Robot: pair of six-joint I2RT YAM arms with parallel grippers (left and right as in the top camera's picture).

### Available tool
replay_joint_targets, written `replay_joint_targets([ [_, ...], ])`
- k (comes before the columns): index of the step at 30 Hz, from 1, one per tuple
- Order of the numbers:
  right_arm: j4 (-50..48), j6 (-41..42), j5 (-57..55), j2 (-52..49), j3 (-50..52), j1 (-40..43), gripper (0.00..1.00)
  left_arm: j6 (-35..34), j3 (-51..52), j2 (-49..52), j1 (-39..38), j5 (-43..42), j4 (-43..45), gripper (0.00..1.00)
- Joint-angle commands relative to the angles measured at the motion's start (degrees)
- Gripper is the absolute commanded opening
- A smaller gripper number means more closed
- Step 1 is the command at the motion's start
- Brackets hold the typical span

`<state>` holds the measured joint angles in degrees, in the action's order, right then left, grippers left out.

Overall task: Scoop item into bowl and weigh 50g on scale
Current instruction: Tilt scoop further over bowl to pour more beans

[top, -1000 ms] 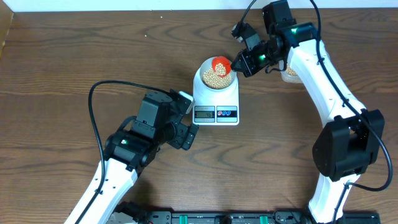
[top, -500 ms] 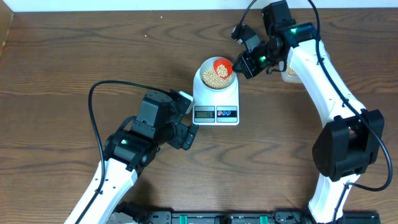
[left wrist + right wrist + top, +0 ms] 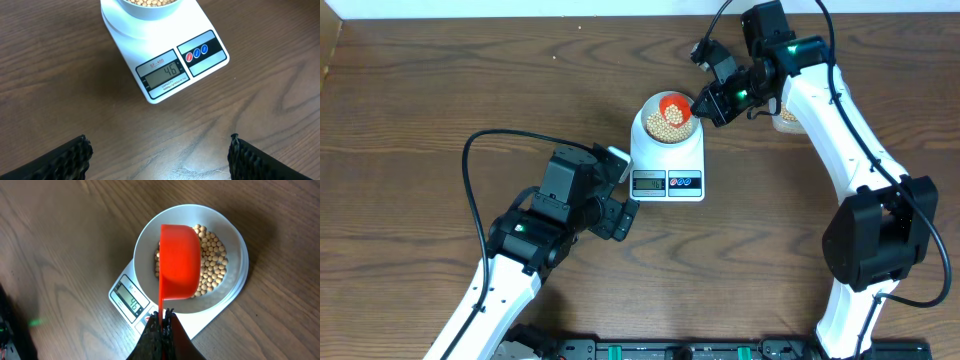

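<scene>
Scoop [image 3: 177, 262] slightly further over bowl [image 3: 185, 212]

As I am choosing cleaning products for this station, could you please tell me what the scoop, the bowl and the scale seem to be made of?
The scoop looks like moulded plastic: uniform orange-red, smooth, matte. The bowl could be glazed ceramic or plastic; its thick pale rim is smooth. The scale appears white plastic, with a glossy printed button panel.
</scene>
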<state>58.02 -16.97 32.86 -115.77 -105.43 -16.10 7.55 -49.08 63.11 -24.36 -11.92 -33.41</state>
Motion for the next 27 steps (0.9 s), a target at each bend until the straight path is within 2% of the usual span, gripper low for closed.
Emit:
replay_joint_targets([
  [1, 0.07, 0.20, 0.02, 1.79, -0.70, -0.26, 0.01, 0.55, -1.11, 0.13, 0.39, -0.52, -0.13, 0.89],
  [27, 0.00, 0.20, -7.26, 1.79, -0.72, -3.58, 0.01, 0.55, -1.11, 0.13, 0.39, -0.50, -0.13, 0.89],
])
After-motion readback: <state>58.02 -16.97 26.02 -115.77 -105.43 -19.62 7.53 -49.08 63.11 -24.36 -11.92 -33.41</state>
